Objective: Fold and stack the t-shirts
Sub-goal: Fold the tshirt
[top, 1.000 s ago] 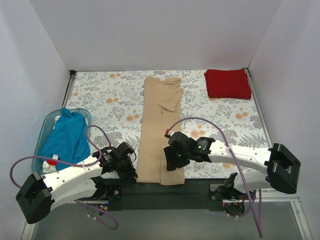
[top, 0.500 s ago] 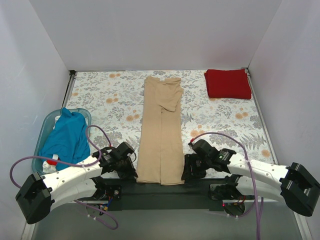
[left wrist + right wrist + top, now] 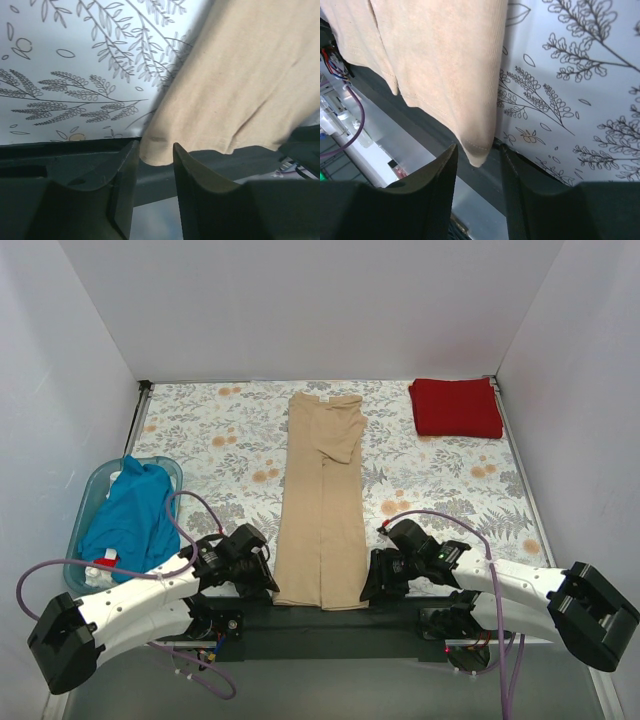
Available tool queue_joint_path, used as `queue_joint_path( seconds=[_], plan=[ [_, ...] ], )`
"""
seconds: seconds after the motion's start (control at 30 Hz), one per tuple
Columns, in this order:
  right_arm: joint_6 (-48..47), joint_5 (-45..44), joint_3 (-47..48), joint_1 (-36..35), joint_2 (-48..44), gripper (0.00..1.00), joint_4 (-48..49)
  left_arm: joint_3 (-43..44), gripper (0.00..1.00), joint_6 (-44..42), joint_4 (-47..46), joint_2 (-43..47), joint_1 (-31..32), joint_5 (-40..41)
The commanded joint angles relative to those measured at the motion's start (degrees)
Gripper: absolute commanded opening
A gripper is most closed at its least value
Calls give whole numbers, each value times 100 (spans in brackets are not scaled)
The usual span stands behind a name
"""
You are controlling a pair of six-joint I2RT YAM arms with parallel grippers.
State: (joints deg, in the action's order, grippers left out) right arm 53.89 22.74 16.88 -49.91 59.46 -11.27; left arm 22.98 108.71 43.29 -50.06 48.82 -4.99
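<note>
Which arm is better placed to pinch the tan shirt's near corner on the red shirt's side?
Right. Its open gripper straddles that corner of the tan shirt; the left gripper is open at the opposite corner.

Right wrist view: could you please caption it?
Open right gripper straddles a hem corner of the tan shirt, beside the floral tablecloth.

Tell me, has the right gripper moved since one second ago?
Yes. The right gripper went rightward and nearer, from above the tan t-shirt to its near right corner.
</note>
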Motion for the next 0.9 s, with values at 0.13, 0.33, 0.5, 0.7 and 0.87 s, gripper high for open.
queue_joint_path(
  seconds=[0.13,0.33,0.5,0.7,0.87],
  plan=[
    [60,213,-115,60,48,41,388,-92,33,80,109,314,-21,-37],
    [52,301,-150,60,153,39,538,-276,33,203,101,401,22,-195],
    [69,345,-168,60,241,39,652,-365,33,221,-48,357,58,-230],
    [69,398,-168,69,285,38,705,-479,33,221,-435,348,75,-291],
    [60,441,-133,78,355,37,766,-567,31,204,-584,278,75,-309]
  ],
)
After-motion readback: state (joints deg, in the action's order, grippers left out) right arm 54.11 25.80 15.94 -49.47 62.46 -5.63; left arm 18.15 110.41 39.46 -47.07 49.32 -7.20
